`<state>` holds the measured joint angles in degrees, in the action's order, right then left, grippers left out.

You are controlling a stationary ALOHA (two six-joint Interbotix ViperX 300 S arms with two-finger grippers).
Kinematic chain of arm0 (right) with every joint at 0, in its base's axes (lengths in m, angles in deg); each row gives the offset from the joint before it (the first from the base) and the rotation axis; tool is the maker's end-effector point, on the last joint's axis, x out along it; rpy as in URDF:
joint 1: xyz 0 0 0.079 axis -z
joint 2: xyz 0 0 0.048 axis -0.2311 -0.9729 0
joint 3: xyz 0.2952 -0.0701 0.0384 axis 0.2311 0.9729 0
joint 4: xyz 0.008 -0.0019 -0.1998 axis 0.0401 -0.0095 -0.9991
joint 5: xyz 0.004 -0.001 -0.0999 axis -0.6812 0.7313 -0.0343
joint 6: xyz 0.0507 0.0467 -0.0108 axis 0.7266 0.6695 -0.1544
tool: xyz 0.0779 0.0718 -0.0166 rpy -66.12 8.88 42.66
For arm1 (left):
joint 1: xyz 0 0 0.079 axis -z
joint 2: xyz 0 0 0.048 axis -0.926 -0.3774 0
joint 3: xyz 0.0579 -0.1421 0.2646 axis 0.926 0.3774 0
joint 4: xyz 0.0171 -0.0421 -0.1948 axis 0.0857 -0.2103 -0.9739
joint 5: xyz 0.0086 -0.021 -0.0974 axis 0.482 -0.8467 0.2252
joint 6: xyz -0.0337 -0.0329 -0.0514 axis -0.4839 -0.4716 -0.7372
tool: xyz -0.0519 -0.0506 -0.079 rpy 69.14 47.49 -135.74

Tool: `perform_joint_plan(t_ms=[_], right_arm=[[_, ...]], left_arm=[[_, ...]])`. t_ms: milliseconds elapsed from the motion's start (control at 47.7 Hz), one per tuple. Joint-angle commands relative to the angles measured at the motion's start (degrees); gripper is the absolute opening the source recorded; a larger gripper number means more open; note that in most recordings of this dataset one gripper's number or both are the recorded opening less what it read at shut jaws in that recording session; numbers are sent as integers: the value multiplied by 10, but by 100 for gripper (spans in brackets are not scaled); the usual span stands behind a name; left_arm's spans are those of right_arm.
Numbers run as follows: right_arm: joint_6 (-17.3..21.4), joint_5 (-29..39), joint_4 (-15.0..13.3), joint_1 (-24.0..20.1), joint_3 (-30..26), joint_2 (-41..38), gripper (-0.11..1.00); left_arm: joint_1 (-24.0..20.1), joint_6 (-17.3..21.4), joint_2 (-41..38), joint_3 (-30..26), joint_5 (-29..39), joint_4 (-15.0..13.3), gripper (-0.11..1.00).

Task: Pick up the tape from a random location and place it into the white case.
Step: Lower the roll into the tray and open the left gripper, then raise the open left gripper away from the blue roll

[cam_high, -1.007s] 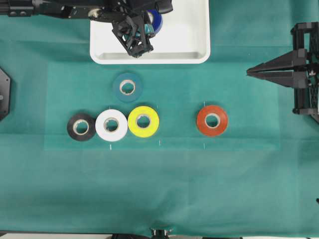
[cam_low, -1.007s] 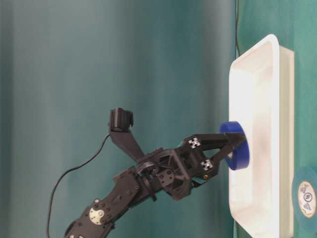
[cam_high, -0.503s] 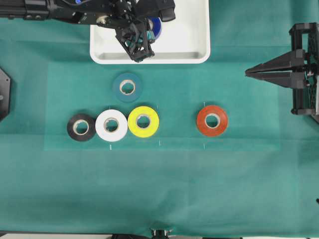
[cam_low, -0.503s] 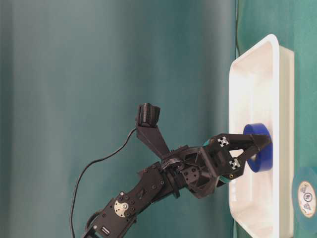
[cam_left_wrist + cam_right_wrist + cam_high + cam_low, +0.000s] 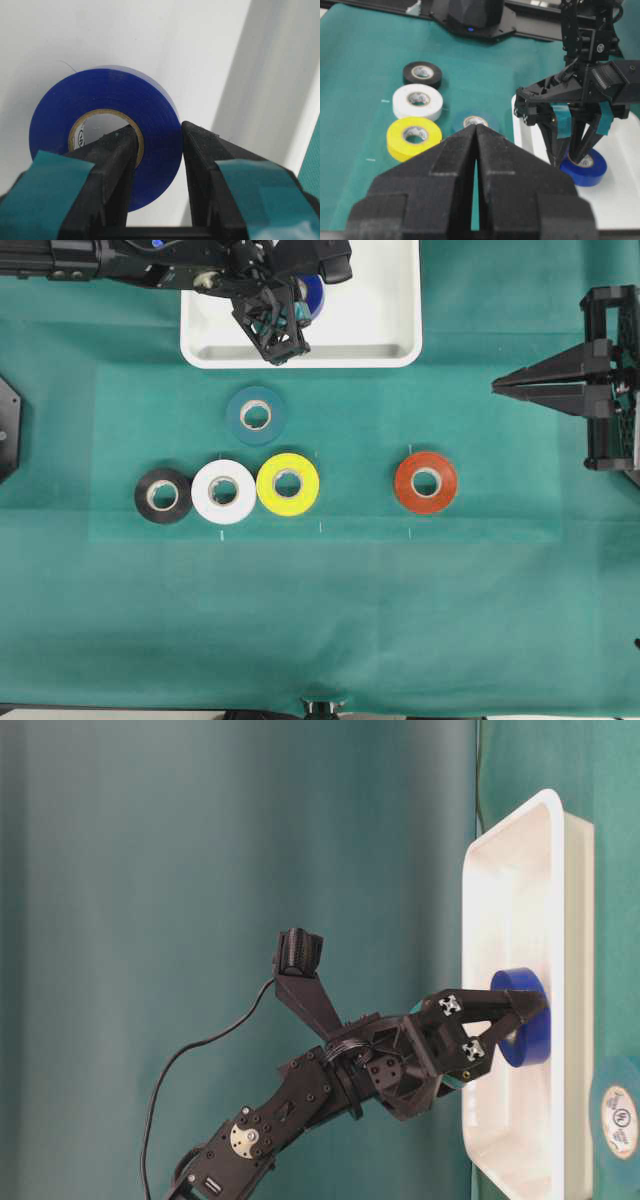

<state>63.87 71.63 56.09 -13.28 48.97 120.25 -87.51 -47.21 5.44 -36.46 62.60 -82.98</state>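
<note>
The tape (image 5: 315,292) is a royal-blue roll lying flat on the floor of the white case (image 5: 370,300). My left gripper (image 5: 300,298) is shut on it. In the left wrist view one finger sits inside the pale core and the other presses the outer wall of the tape (image 5: 65,115). From table level the tape (image 5: 527,1030) rests against the floor of the case (image 5: 520,870) with the left gripper (image 5: 525,1020) on it. My right gripper (image 5: 497,387) hangs shut at the right side, far from the case, holding nothing.
Loose rolls lie on the green cloth in front of the case: dull teal (image 5: 256,415), black (image 5: 163,495), white (image 5: 223,491), yellow (image 5: 288,484) and orange-red (image 5: 426,481). The left arm stretches over the case's left part from the top left.
Over the last second the left gripper came down with the tape until the roll reached the case floor. In the last half second nothing visibly moved. The right arm has stayed still.
</note>
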Motion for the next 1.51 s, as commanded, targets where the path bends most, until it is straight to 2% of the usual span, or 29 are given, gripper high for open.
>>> perform_joint_plan(t_ms=[0, 105, 315, 398, 692, 1237, 1489], right_arm=[[-1, -4, 0, -2, -9, -2, 0], [-1, -4, -1, -1, -9, -2, 0], [-1, -4, 0, -1, -9, -2, 0], [-1, -4, -1, -1, -9, -2, 0], [-1, -4, -1, -1, -9, -2, 0], [3, -3, -1, -1, -10, -2, 0], [3, -3, -1, -1, -9, -2, 0]], left_arm=[[3, 1, 11, -9, -4, 0, 25], [4, -2, 11, -10, -4, 0, 28], [4, 0, 11, -11, -4, 0, 87], [4, 0, 12, -11, -4, 0, 98], [4, 0, 18, -11, 4, 0, 97], [18, -1, 108, -47, 110, 0, 97], [27, -1, 124, -60, 142, 0, 97]])
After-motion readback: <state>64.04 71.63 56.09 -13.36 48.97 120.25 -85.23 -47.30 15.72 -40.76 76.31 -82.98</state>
